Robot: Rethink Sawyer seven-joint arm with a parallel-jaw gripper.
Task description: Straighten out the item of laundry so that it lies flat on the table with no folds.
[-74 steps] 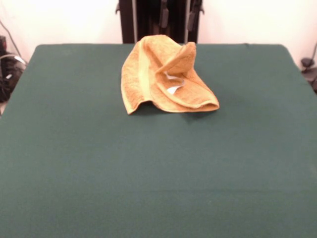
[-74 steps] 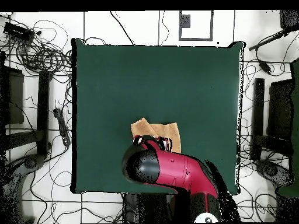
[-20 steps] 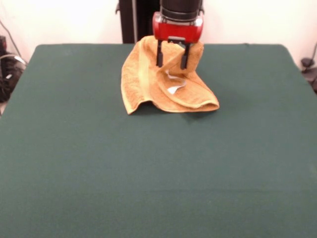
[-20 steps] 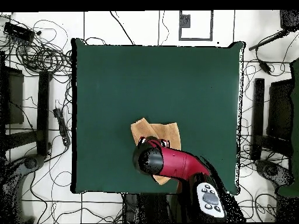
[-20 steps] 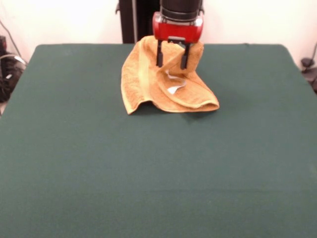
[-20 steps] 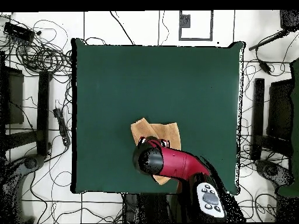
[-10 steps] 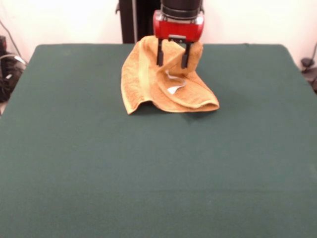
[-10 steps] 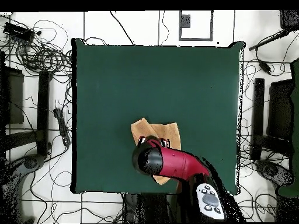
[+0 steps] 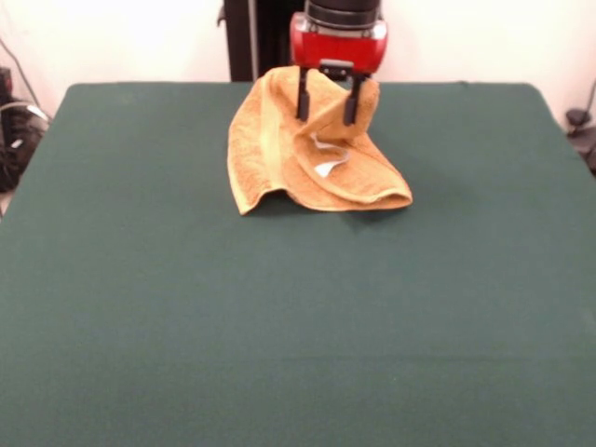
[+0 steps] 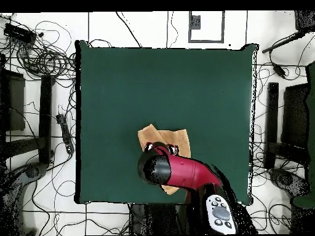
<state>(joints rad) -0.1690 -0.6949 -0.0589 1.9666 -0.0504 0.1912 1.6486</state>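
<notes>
The towel [image 9: 312,149] lies crumpled on the green desk [image 9: 279,317], well toward the desk's far edge in the front view and close to its middle from side to side. It is bunched into a mound: one broad flap hangs down on the picture's left side of the mound, a raised fold peaks at the top, and a rounded lip of cloth rests on the desk at the mound's lower right. A small white tag [image 9: 326,168] shows in the hollow just below the peak.

The gripper [image 9: 327,101] hangs straight down over the towel's peak, its red body above the cloth. Its two dark fingers [image 9: 303,98] stand spread apart, released and gripping nothing, their tips in front of the raised fold, one to each side of it.

From overhead, the red arm [image 10: 184,173] covers most of the towel [image 10: 151,135], whose corners stick out beyond it on the desk [image 10: 166,86]
</notes>
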